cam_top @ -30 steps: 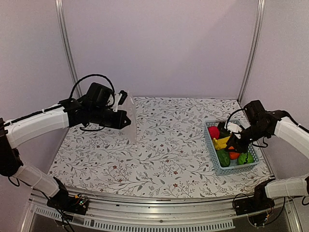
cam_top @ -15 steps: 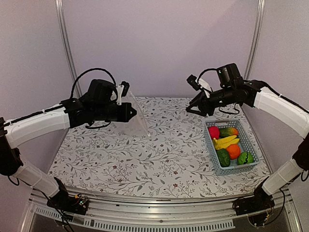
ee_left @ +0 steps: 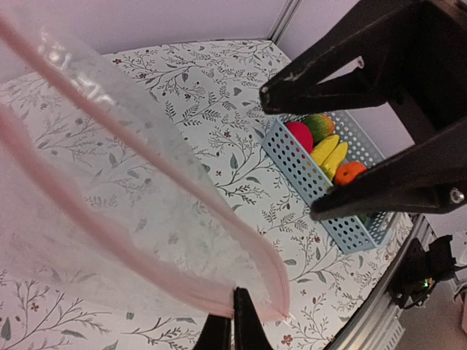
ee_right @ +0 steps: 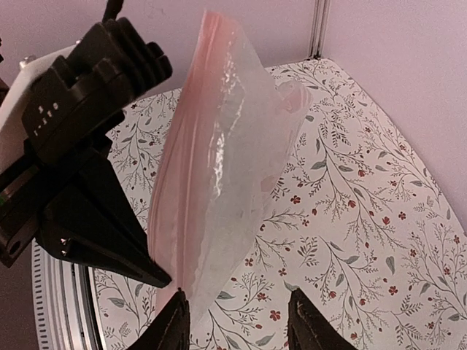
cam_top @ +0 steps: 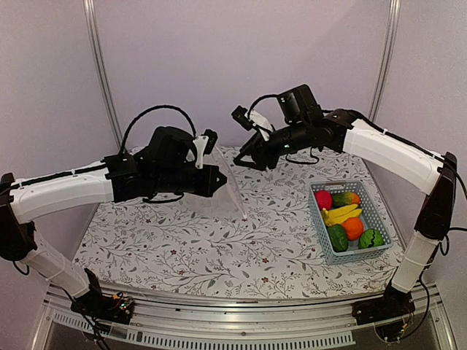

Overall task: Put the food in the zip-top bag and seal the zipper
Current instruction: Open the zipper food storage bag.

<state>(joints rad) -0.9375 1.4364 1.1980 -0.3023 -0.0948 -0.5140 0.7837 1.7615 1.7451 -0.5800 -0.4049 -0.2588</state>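
My left gripper (cam_top: 221, 181) (ee_left: 233, 324) is shut on the pinkish zipper (ee_left: 139, 251) of the clear zip-top bag (cam_top: 232, 184) (ee_right: 219, 175), holding it above the table's middle with the mouth gaping. My right gripper (cam_top: 252, 162) (ee_right: 237, 328) is open, close in front of the bag; the bag's edge hangs just ahead of its left finger (ee_right: 174, 324), and nothing is gripped. The food lies in a light blue basket (cam_top: 316, 211) (ee_left: 306, 171) at the right: red apple (cam_top: 322, 198), bananas (cam_top: 341, 214), orange (cam_top: 353, 228), mango (cam_top: 346, 197), dark green piece (cam_top: 337, 238) and striped green ball (cam_top: 371, 238).
The floral tablecloth (cam_top: 182, 248) covers the table. Metal frame posts (cam_top: 98, 73) stand at the back corners against purple walls. A metal rail (cam_top: 219, 328) runs along the near edge.
My right arm rose from the basket and swung left to the bag, its jaws opening wider. My left arm carried the bag rightward toward the table's middle.
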